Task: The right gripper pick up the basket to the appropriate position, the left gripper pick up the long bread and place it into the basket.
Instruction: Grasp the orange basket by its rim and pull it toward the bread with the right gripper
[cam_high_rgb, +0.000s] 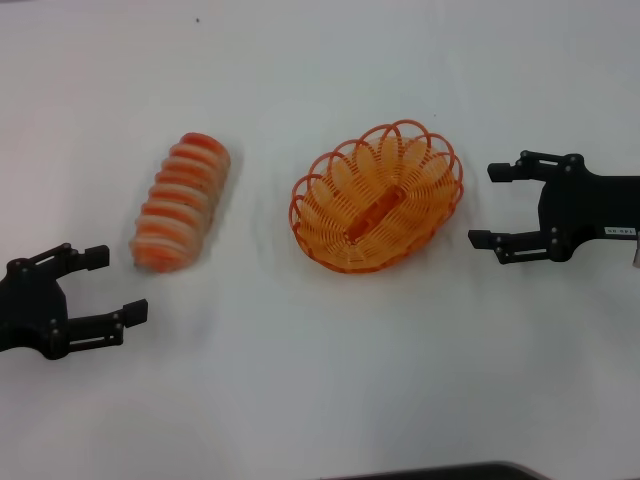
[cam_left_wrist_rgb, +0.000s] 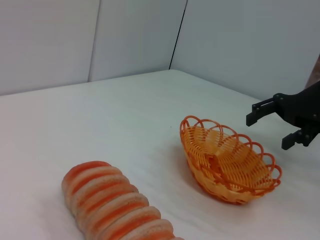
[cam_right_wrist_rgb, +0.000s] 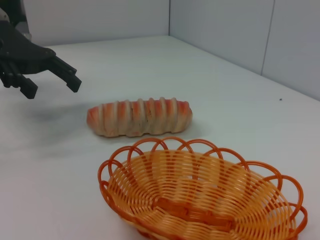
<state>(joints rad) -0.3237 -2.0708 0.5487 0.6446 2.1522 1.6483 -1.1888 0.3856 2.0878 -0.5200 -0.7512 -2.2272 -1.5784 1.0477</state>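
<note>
The long bread (cam_high_rgb: 182, 202), orange with pale cream ridges, lies on the white table left of centre. The empty oval orange basket (cam_high_rgb: 312, 215) stands at the centre right, apart from the bread. My left gripper (cam_high_rgb: 115, 285) is open and empty, near the bread's near end and not touching it. My right gripper (cam_high_rgb: 488, 205) is open and empty, just to the right of the basket's rim. The left wrist view shows the bread (cam_left_wrist_rgb: 112, 205), the basket (cam_left_wrist_rgb: 220, 185) and the right gripper (cam_left_wrist_rgb: 269, 131). The right wrist view shows the basket (cam_right_wrist_rgb: 115, 155), the bread (cam_right_wrist_rgb: 140, 116) and the left gripper (cam_right_wrist_rgb: 52, 87).
The white table (cam_high_rgb: 320, 380) spreads all round both objects. Pale wall panels (cam_left_wrist_rgb: 100, 40) stand behind its far edge. A dark edge (cam_high_rgb: 440, 472) shows at the bottom of the head view.
</note>
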